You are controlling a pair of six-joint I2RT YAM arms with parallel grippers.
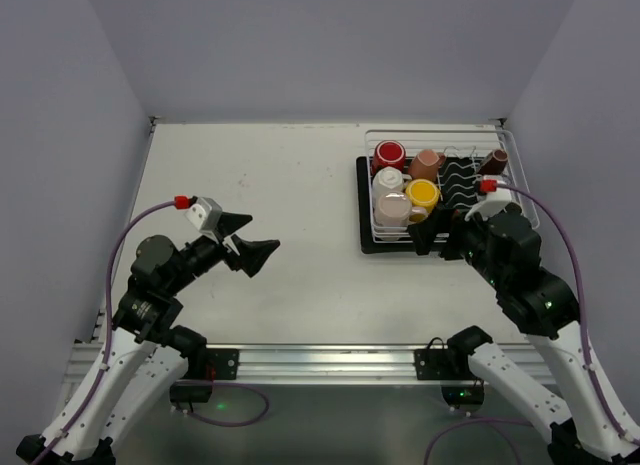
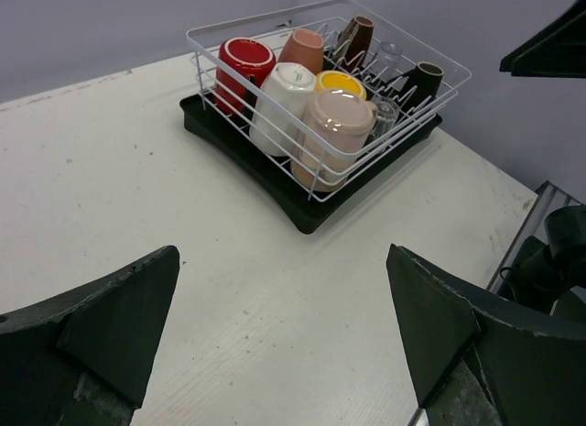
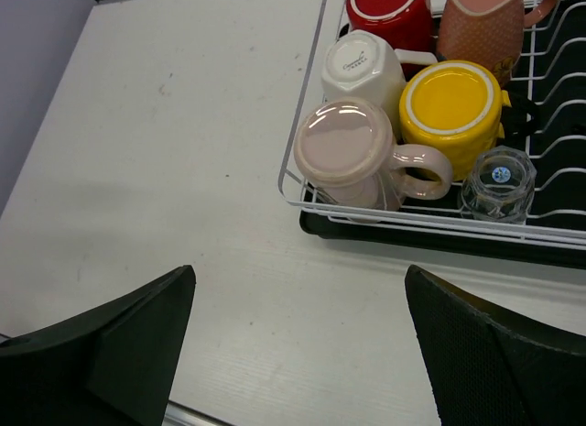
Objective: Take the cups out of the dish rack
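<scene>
White wire dish rack sits far right on the desk, cups upside down inside; we see left claw and right claw spread wide, holding nothing.

stamp on white mug, illegible
</scene>
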